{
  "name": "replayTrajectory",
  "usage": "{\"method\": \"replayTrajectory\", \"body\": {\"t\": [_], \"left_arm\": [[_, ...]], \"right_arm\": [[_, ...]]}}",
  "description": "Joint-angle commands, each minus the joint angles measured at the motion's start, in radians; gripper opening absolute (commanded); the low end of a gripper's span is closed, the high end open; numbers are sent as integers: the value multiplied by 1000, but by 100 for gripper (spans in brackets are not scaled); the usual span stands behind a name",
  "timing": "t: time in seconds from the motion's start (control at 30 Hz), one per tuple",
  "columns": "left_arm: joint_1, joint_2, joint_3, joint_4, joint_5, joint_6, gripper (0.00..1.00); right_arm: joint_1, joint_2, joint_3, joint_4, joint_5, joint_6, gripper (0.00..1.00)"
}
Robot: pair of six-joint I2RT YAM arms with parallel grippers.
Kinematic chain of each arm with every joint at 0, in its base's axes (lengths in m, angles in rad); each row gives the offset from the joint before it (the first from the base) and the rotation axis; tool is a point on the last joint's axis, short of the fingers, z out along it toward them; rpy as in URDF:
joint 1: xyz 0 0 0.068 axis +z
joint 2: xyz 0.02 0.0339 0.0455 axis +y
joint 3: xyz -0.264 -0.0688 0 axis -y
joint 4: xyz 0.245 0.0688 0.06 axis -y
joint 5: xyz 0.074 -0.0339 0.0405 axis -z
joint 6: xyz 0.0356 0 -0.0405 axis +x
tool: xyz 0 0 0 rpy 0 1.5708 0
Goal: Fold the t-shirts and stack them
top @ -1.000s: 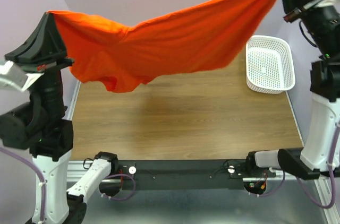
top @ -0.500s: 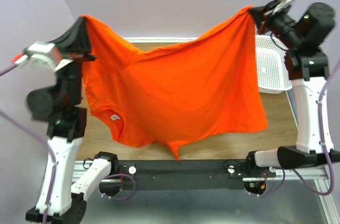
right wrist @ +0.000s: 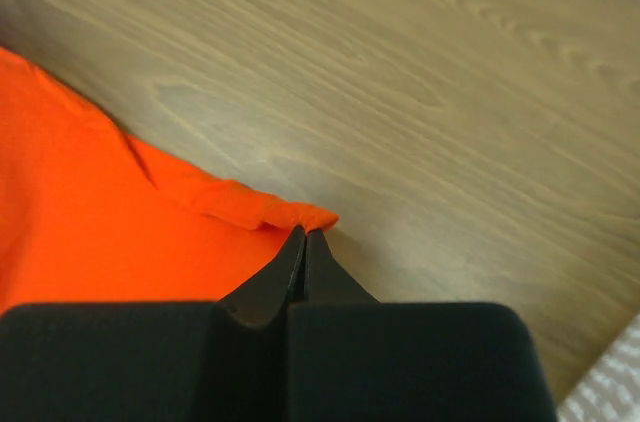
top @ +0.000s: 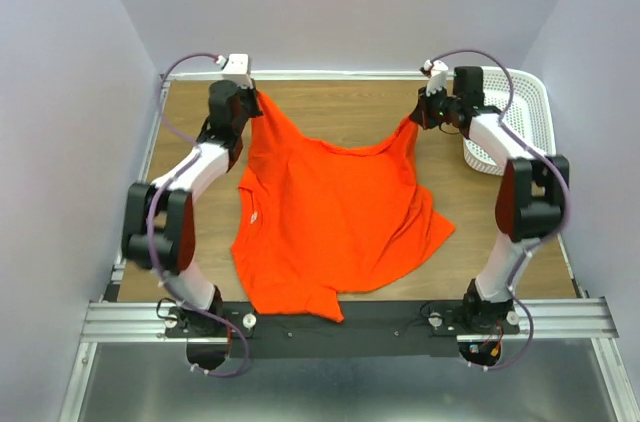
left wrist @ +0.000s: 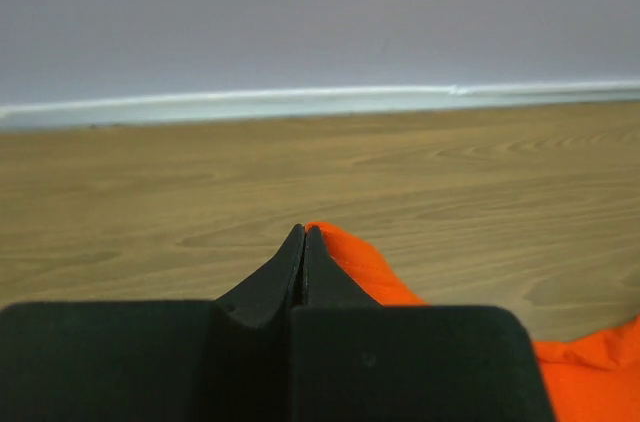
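Left fingers (left wrist: 284,268) and right fingers (right wrist: 284,270) pinch corners of the soft, rumpled orange t-shirt (top: 340,212).

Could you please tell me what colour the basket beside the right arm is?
White, with a lattice pattern; the basket shows best in the top external view.

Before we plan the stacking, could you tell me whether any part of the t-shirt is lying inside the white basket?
No, the t-shirt is held up over the table, entirely left of the basket.
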Motion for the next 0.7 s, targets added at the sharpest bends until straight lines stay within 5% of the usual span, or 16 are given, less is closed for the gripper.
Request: {"method": "replayTrajectory", "body": {"t": [0.0, 0.23, 0.67], "left_arm": [[18, 171, 163, -7, -110, 16, 0], [47, 447, 468, -189, -182, 45, 0], [84, 455, 504, -177, -145, 91, 0]], "right_arm": [[-3, 181, 135, 81, -15, 10, 1], [-3, 413, 347, 72, 111, 54, 1], [-14, 561, 501, 69, 194, 99, 1]]}}
